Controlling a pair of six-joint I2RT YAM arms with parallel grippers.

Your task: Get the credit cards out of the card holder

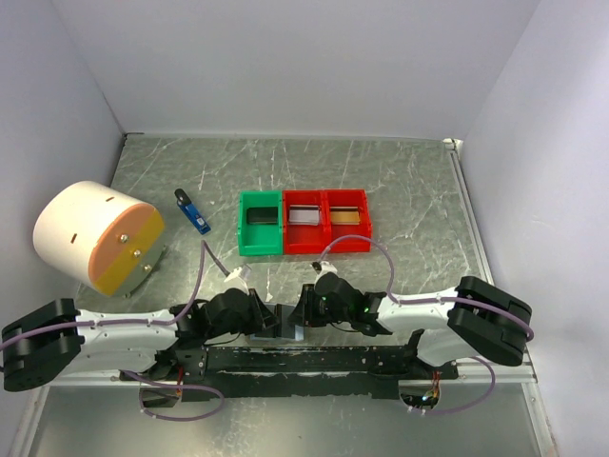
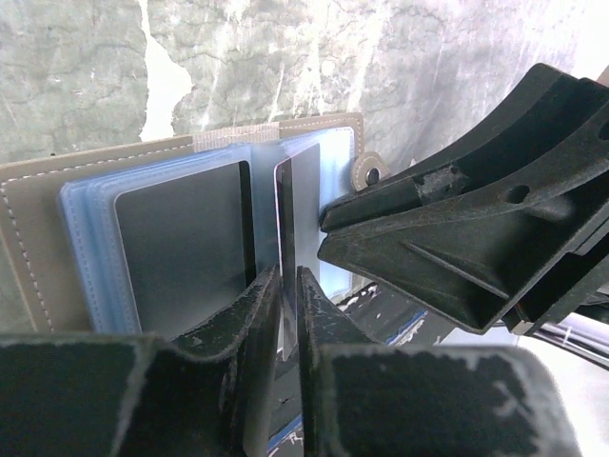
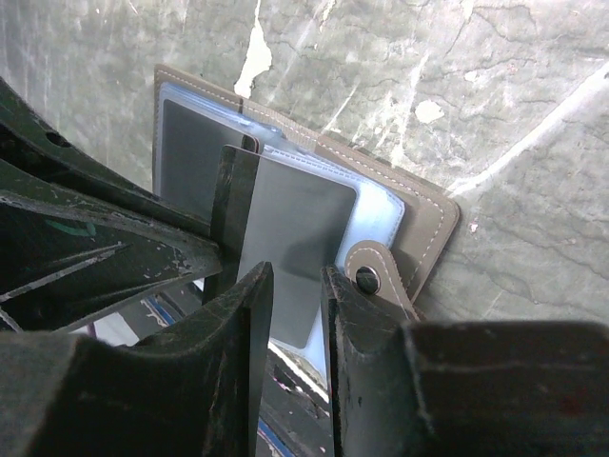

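The grey card holder point(image 2: 38, 238) lies open at the table's near edge, between my two grippers in the top view point(image 1: 288, 326). Its pale blue sleeves point(image 2: 90, 228) hold a dark card point(image 2: 181, 248). My left gripper point(image 2: 285, 281) is shut on a thin dark credit card point(image 2: 284, 209), seen edge-on and standing out of a sleeve. My right gripper point(image 3: 293, 276) is part open over the holder's sleeve edge next to the snap tab point(image 3: 366, 276). A grey card point(image 3: 295, 228) shows in that sleeve. In the top view the left gripper point(image 1: 274, 319) and right gripper point(image 1: 303, 317) nearly touch.
A green tray point(image 1: 243, 228) and two red trays point(image 1: 304, 246) point(image 1: 346, 243) stand in a row behind the grippers, and each red one holds a card. A blue-and-black gadget point(image 1: 192, 211) and a white-and-orange cylinder point(image 1: 95, 238) sit at the left. White walls surround the table.
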